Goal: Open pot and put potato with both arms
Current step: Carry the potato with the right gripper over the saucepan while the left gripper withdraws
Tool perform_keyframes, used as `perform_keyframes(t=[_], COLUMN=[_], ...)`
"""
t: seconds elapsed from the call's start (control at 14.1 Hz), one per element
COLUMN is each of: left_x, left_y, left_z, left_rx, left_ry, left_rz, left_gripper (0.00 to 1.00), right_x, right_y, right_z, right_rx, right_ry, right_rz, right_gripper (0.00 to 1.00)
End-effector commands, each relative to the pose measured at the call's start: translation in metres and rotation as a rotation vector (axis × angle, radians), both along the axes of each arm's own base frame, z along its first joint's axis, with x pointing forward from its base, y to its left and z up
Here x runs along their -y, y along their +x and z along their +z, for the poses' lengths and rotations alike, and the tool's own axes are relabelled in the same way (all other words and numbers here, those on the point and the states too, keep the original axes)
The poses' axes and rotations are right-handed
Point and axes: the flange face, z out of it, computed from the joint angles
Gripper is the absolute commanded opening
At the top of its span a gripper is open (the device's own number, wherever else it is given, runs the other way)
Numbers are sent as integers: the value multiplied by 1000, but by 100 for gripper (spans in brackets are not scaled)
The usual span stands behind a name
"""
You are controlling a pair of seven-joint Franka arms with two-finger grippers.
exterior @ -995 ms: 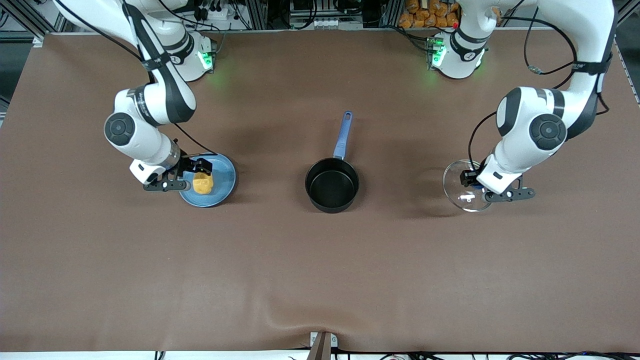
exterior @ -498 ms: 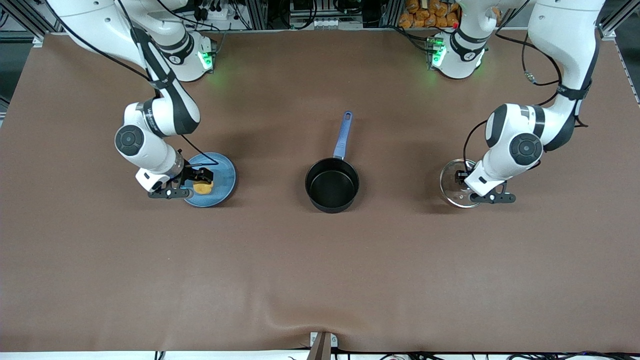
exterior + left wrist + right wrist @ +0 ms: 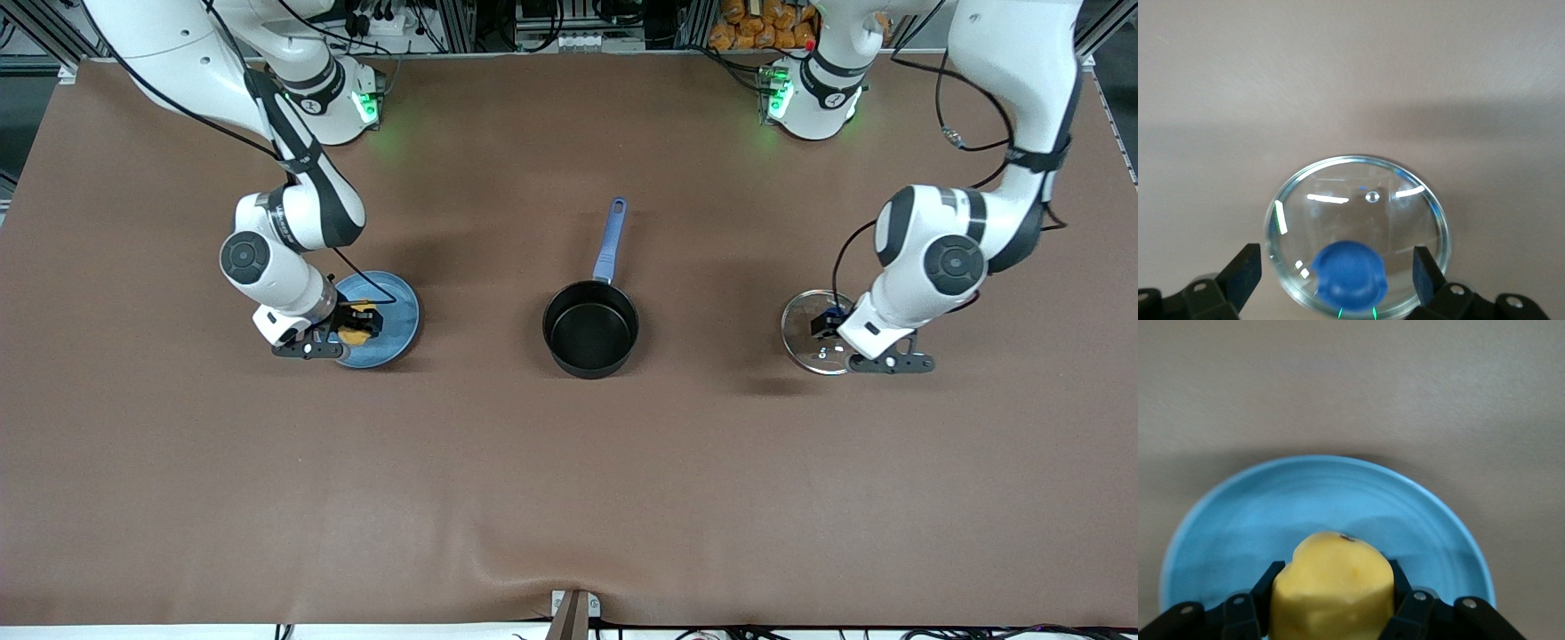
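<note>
I can't read any words or numbers here. There are tiny dark marks on the white arms, but they are too small for me to make out. Nothing on the table has letters on it.

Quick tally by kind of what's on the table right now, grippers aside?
Pot: 1
Glass lid: 1
Plate: 1
Potato: 1
Total: 4
</note>
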Motion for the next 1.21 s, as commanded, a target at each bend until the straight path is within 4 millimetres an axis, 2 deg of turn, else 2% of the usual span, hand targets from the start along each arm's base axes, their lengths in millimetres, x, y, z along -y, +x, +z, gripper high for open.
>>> perform_keyframes(t=[0.0,0.21,0.36,0.43,0.5,0.71,0.78,0.92,1.14], left_x=[0,-13,-14,-11,-10,-4,-4,-4,-3], left_y=[20,38,38,35,31,23,18,16,17], left_z=[113,207,260,283,305,324,333,333,333], left_rx=[24,49,68,79,92,94,108,99,97], left_ry=[12,-13,-14,-34,-65,-88,-88,-88,-88], left_rz=[32,86,94,100,109,107,103,102,100], left_gripper=[100,100,100,100,100,100,100,100,100], right_x=[-47,-96,-132,-150,-176,-278,-305,-357,-401], right_y=[26,61,74,81,86,84,85,71,52], right_z=[71,163,211,226,238,235,229,204,153], right_rx=[-79,-122,-99,-83,-64,-30,0,49,112], right_ry=[-25,-4,99,141,163,203,190,151,118], right_rz=[-68,-112,-166,-192,-200,-121,-80,-4,72], right_gripper=[0,0,0,0,0,0,0,0,0])
